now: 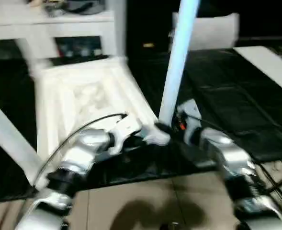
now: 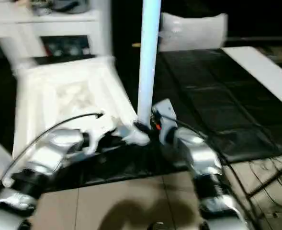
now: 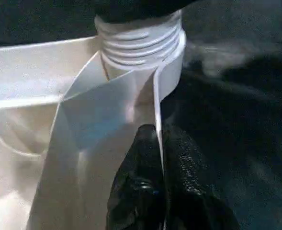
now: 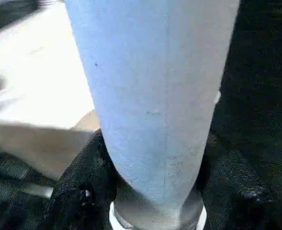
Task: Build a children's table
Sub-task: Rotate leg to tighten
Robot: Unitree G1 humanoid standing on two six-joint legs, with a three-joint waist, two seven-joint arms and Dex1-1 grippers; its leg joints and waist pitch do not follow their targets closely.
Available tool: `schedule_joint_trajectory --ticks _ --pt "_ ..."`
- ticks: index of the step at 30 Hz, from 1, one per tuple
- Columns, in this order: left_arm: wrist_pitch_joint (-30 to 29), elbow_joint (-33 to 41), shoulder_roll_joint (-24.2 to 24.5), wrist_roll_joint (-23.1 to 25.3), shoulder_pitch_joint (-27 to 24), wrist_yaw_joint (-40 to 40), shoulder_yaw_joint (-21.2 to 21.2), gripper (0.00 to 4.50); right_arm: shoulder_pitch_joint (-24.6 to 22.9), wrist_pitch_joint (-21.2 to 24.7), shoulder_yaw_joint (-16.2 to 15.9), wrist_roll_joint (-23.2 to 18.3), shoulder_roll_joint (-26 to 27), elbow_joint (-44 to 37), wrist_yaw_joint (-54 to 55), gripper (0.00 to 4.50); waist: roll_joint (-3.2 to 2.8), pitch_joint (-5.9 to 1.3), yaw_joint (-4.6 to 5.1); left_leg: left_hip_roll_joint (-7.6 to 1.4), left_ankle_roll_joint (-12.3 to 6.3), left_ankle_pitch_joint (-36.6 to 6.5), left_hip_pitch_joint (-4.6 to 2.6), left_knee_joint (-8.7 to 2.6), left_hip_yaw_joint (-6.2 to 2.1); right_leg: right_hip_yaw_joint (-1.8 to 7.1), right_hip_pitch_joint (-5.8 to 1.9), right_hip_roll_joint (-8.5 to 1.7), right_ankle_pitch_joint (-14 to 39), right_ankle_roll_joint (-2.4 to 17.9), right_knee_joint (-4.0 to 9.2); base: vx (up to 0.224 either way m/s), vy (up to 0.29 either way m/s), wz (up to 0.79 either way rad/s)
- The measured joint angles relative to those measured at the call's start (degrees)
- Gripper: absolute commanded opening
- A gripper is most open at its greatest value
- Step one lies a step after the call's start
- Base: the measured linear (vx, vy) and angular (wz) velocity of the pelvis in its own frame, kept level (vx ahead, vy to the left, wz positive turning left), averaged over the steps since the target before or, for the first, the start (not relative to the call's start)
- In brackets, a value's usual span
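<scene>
Gripping one leg point(image 1: 179, 57), two claws (top point(image 1: 83, 96) pinched)

Top point(image 1: 83, 96): lies underside up on the mat point(image 1: 227, 110), ahead of you.
Leg point(image 1: 176, 67): stands upright in the top's near right corner socket point(image 3: 141, 43).
Second leg point(image 1: 9, 139): slants at the top's left edge.
Cabinet point(image 1: 50, 24): behind the top.

Smooth white plastic leg point(image 4: 155, 105), ribbed plastic table top point(image 1: 83, 96), matt black mat point(image 1: 227, 105)
</scene>
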State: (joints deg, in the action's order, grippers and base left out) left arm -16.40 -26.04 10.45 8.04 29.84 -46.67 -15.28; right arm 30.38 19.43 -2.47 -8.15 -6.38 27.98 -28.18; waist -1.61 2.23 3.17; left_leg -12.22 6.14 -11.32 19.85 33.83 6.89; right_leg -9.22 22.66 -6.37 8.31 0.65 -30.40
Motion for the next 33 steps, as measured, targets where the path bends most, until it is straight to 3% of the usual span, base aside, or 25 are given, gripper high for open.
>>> schedule_joint_trajectory --ticks 1,2,4,6,9,10,15,18,21,26,33 --pt "-0.2 -0.5 -0.9 0.7 0.5 1.7 0.0 0.0 1.0 -0.4 0.8 0.0 0.9 1.5 1.9 2.08 -0.22 0.1 0.44 -0.15 0.0 0.0 0.08 0.02 -0.24 -0.7 -0.22 -0.07 0.0 0.0 0.6 0.0 0.0 0.0" --pt "-0.4 -1.0 -1.5 1.1 1.0 2.9 -0.1 0.0 1.4 -1.0 1.5 0.0 1.4 2.4 2.9 2.61 -0.41 0.27 0.85 -0.47 0.0 0.0 0.22 0.01 -0.38 -1.18 -0.53 -0.07 0.0 0.0 1.07 0.0 0.0 0.0" --pt "-0.6 -1.8 -2.3 1.4 1.5 3.9 -0.6 0.0 1.4 -1.9 3.4 -1.2 2.7 3.8 4.1 2.81 -0.39 0.57 0.95 -0.69 -0.01 0.0 -0.01 -0.15 -0.45 -0.65 -1.03 -0.04 0.0 0.0 0.93 0.0 0.0 0.0" --pt "-0.1 -1.8 -2.5 1.4 1.5 4.1 -1.1 0.0 1.4 -2.4 4.2 -1.3 2.8 3.9 3.9 2.92 -0.15 0.82 0.84 0.27 -0.04 0.0 -0.73 -0.19 0.02 -0.15 -0.82 -0.41 0.0 0.0 0.31 0.027 0.014 0.05" --pt "1.6 -1.7 -2.0 1.7 1.6 3.2 -1.6 0.0 0.9 -3.4 4.1 -1.4 1.7 3.6 1.1 3.23 -0.3 0.83 0.54 0.34 -0.07 0.0 -0.25 -0.28 -0.19 -1.04 -0.73 -0.89 0.0 0.0 0.39 0.0 0.0 0.0" --pt "2.5 -1.7 -1.2 1.7 1.7 3.1 -1.9 0.0 0.2 -4.1 4.0 -1.5 0.6 3.1 -0.3 3.35 -0.33 0.81 0.39 0.34 -0.07 0.0 0.16 -0.27 -0.21 -0.98 -0.69 -0.89 0.0 0.0 0.39 0.0 0.0 0.0" --pt "7.0 -1.8 1.6 1.6 1.7 -0.4 -3.1 0.0 -3.2 -6.4 2.5 -3.4 -3.4 -0.1 -8.9 3.79 -0.35 0.77 -0.76 0.35 -0.09 0.0 0.29 -0.24 -0.11 -0.22 -0.41 -0.88 0.0 0.1 -0.38 0.0 0.0 0.0" --pt "10.6 -2.0 3.7 0.6 1.9 -4.3 -3.7 0.0 -4.9 -6.8 0.4 -3.4 -7.9 -2.7 -15.8 4.0 -0.26 0.72 -2.3 0.39 -0.09 0.0 0.6 -0.19 0.24 0.57 0.31 -0.79 -0.6 0.3 -1.24 0.0 0.0 0.0" --pt "14.5 -2.7 6.5 -0.5 2.0 -8.9 -3.9 0.0 -6.4 -7.8 -1.0 -3.2 -13.2 -4.3 -23.2 4.0 -0.23 0.64 -3.7 0.22 -0.15 0.0 0.58 -0.34 0.57 0.74 0.61 -0.6 -0.8 0.3 -1.86 0.0 0.0 0.0" --pt "19.9 -5.7 9.0 -1.1 3.2 -13.2 -4.8 0.0 -6.6 -9.0 -2.5 -3.6 -16.7 -6.6 -31.2 4.0 -0.23 0.63 -4.94 -0.35 -0.22 0.0 0.42 -0.25 0.68 0.81 0.79 -0.15 -0.3 0.6 -2.42 0.0 0.0 0.0" --pt "24.2 -6.8 12.6 -3.7 3.7 -25.4 -6.0 0.0 -6.3 -10.1 -5.1 -5.8 -20.3 -7.0 -42.9 3.44 -0.23 0.62 -6.87 -0.58 0.11 -0.2 0.11 -0.19 1.2 1.1 0.77 -0.09 -0.2 0.4 -2.63 0.0 0.0 0.0"
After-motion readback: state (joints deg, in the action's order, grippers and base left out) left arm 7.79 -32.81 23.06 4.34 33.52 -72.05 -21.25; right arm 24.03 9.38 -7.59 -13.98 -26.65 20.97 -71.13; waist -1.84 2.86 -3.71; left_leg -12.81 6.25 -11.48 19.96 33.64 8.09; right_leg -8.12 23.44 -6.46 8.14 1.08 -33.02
